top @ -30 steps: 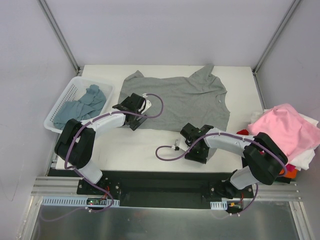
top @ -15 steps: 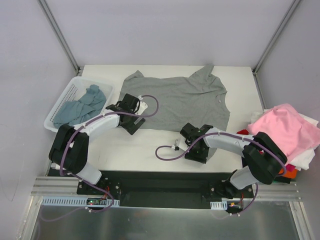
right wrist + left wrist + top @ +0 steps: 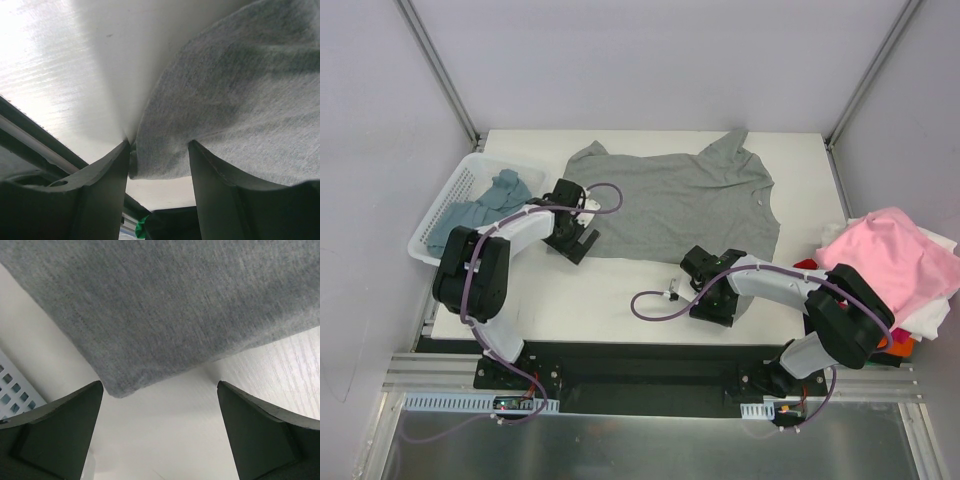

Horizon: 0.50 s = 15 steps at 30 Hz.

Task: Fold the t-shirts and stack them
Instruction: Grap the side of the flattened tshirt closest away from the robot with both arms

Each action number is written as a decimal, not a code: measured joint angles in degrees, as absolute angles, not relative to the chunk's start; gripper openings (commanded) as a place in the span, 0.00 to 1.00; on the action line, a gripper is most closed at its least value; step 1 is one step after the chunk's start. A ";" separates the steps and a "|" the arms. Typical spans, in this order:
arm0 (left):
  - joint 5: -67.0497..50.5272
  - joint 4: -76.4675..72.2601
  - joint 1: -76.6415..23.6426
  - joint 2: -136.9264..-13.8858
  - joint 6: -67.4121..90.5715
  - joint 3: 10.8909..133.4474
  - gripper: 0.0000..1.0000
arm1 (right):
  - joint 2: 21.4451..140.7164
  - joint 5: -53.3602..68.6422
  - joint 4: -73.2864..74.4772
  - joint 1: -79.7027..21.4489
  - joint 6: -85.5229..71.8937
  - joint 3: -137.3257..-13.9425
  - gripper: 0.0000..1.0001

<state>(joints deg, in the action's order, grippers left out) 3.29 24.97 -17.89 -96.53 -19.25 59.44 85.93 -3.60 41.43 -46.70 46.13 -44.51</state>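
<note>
A light heather-grey t-shirt [image 3: 670, 205] lies spread flat on the white table. My left gripper [image 3: 570, 235] is at its near-left corner. In the left wrist view it [image 3: 159, 385] is open wide, and the shirt's corner [image 3: 120, 385] lies just ahead of the fingers, not between them. My right gripper [image 3: 715, 300] is at the shirt's near-right part. In the right wrist view it [image 3: 157, 145] is half open, with grey cloth [image 3: 165, 150] loose between the fingers. A dusty blue-teal t-shirt [image 3: 485, 210] lies crumpled in the basket. A pink t-shirt [image 3: 890, 255] tops a pile at the right.
The white slatted basket [image 3: 420, 245] stands at the table's left edge, right beside my left gripper. The pile at the right edge also shows white [image 3: 935, 320] and orange [image 3: 900, 345] cloth. Metal frame posts rise at both far corners.
My left gripper has moved a little left and nearer along the shirt's hem, to its near-left corner. The right arm and the shirt have not moved.
</note>
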 measured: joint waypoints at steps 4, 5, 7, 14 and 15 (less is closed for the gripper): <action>1.78 25.30 -16.88 -98.72 -19.31 60.71 0.97 | 85.93 -3.60 41.43 -46.63 46.13 -44.51 0.52; 1.48 25.32 -16.73 -99.07 -19.31 61.14 0.96 | 85.93 -3.57 41.43 -46.61 46.13 -44.51 0.52; 0.73 25.47 -15.94 -99.68 -19.35 61.71 0.94 | 85.93 -3.57 41.43 -46.57 46.11 -44.51 0.52; -1.72 26.00 -14.50 -101.03 -19.73 62.98 0.69 | 85.95 -3.51 41.45 -46.35 46.11 -44.51 0.45; -2.28 26.00 -14.50 -101.12 -19.81 63.00 0.63 | 85.95 -3.51 41.45 -46.33 46.13 -44.51 0.43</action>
